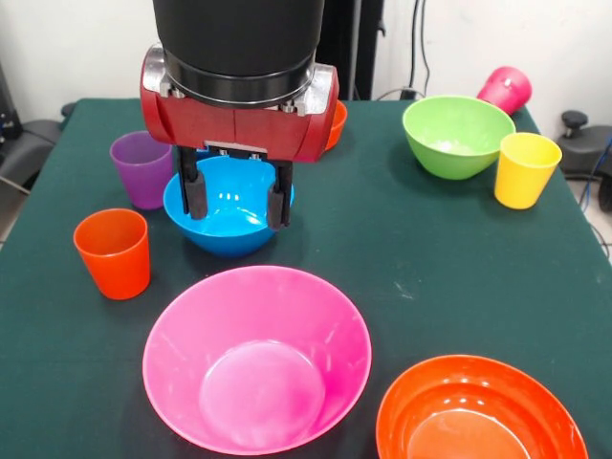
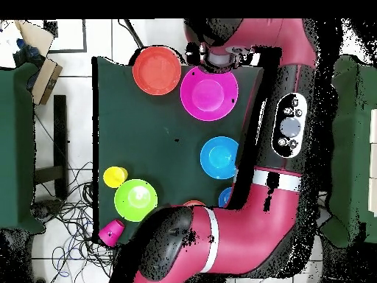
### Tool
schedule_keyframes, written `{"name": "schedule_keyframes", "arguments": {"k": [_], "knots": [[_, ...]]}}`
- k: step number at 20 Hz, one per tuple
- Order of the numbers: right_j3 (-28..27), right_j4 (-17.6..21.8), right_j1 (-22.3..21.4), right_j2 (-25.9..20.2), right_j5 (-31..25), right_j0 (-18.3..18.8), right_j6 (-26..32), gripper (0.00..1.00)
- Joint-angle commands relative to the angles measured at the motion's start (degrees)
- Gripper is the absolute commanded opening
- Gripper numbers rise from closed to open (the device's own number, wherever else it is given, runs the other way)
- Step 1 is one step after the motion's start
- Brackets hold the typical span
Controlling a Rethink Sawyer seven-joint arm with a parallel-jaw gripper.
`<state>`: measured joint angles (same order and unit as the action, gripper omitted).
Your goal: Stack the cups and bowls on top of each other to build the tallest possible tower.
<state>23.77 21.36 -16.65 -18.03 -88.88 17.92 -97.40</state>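
My gripper (image 1: 236,201) is open and hangs high over the near edge of the table, by the very large pink bowl's near rim. The purple cup (image 1: 142,170) and orange cup (image 1: 113,251) stand left of the medium blue bowl. The very large pink bowl (image 1: 256,356) and large orange bowl (image 1: 478,416) sit at the near edge. The lime green bowl (image 1: 457,136), yellow cup (image 1: 525,169) and magenta cup (image 1: 505,89), which lies on its side, are at the far right. The small orange bowl (image 1: 336,124) peeks out behind the gripper. The small blue bowl (image 2: 225,197) shows only partly in the overhead view.
In the overhead view the arm (image 2: 287,140) covers the table's right side and hides the purple and orange cups. All bowls stand upright and apart on the dark green cloth (image 1: 402,249). Cables lie on the floor beyond the table.
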Motion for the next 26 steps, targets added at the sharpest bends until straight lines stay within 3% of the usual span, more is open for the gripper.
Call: {"name": "schedule_keyframes", "arguments": {"k": [1, 3, 7, 10, 21, 26], "knots": [[7.17, 2.79, 0.30, -0.92, 2.83, -0.02, 17.93, 1.00], [8.87, 2.66, -0.75, -0.24, 2.95, -0.09, 17.90, 1.00], [17.77, 1.55, -5.49, 1.97, 8.84, 0.34, 15.00, 1.00], [20.96, 1.56, -7.32, 2.39, 11.16, 0.42, 13.27, 1.00], [21.85, 1.63, -8.13, 1.86, 10.97, 0.96, 12.02, 1.00], [26.76, 0.57, -10.07, 1.76, 14.86, 2.68, 12.07, 1.00]]}}
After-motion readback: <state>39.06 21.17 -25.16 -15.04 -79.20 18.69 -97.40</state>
